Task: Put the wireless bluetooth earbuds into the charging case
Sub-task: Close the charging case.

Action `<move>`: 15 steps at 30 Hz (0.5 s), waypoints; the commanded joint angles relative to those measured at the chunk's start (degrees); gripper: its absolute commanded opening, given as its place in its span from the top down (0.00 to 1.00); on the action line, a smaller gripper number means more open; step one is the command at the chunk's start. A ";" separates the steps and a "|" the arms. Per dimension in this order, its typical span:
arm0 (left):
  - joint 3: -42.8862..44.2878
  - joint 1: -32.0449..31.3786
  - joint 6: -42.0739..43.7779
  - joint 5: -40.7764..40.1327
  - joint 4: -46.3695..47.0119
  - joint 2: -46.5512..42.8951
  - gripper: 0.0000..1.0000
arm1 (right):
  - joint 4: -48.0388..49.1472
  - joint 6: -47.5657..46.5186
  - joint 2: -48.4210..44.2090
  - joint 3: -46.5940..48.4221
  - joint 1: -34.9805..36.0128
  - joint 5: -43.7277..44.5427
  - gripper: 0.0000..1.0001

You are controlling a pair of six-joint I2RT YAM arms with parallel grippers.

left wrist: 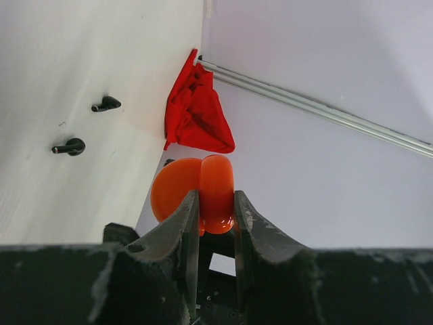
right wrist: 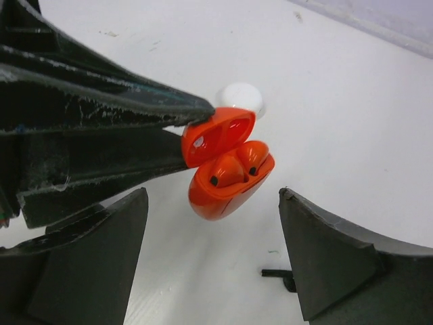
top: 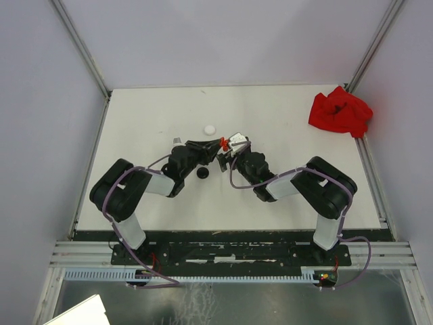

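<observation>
Right now the left claw (left wrist: pixel 215 203) squeezes the open orange case (right wrist: pixel 216 200), with two red earbuds (right wrist: pixel 229 172) sitting inside. The right claw (right wrist: pixel 213 196) hangs wide open around it. One bump could knock the case loose and spill them.

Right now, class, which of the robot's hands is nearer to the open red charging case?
Left. The left hand is shut on the red charging case, holding it; the right hand is open close by, not gripping it.
</observation>
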 commanded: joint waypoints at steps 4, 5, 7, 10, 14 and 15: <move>0.94 -0.64 -3.06 -1.09 1.51 -1.59 0.97 | 6.38 -5.01 1.54 3.73 0.33 7.99 0.14; 0.61 -0.72 -3.19 -1.07 1.97 -1.53 0.97 | 6.63 -5.41 1.73 3.81 0.33 8.73 0.14; -0.22 -0.72 -3.41 -1.23 3.21 -1.35 0.97 | 6.86 -6.06 1.88 3.82 0.33 9.98 0.14; -0.83 -0.70 -3.49 -1.13 4.22 -1.35 0.97 | 7.16 -7.20 1.52 3.38 0.33 11.82 0.14; -1.30 -0.66 -3.24 -0.86 5.12 -0.98 0.97 | 7.12 -9.50 0.45 2.38 0.33 14.69 0.13; -1.61 -0.66 -3.36 -0.96 5.57 -0.88 0.97 | 7.05 -10.23 0.03 2.16 0.33 15.55 0.13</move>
